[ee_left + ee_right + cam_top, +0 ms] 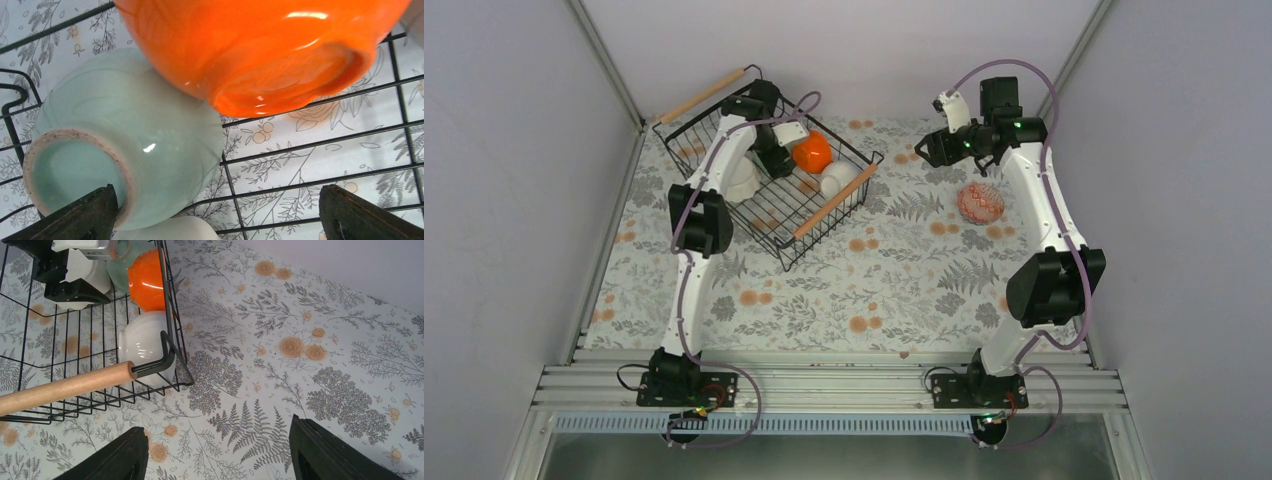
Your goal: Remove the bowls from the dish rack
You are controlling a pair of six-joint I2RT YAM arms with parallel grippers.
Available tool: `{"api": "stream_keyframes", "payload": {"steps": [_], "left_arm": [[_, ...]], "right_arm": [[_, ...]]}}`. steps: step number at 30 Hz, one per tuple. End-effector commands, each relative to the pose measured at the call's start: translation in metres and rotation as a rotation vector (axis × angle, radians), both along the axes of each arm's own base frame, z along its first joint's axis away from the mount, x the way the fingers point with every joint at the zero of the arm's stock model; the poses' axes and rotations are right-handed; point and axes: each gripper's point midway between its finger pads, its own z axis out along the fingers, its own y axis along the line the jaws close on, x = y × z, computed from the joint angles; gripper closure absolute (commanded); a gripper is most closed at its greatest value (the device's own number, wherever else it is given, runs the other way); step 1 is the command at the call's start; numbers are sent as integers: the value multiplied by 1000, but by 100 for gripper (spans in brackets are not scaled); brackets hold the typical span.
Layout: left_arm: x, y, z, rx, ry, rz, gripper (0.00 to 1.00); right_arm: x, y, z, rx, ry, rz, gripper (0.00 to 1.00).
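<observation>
Above the floral tablecloth (874, 290), the left gripper (220, 215) gapes empty inside the dish rack (836, 200), with the upturned pale green bowl (150, 125) just ahead; the right gripper (217, 455), parted and empty, is well apart.

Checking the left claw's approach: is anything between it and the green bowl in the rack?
Nothing visible. The open left claw is right by the green bowl's foot. The orange bowl crowds the green one's far side, outside the gap.
</observation>
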Motion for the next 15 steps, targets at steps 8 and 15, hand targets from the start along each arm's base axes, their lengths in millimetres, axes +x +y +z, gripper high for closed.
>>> {"api": "stream_keyframes", "payload": {"steps": [8,15], "left_arm": [[45,18,39,78,-233,119,0],[68,20,56,35,-341,163,0]], "right_arm": [[0,5,-9,-3,13,9,31],[1,4,-15,-14,17,2,31]]}}
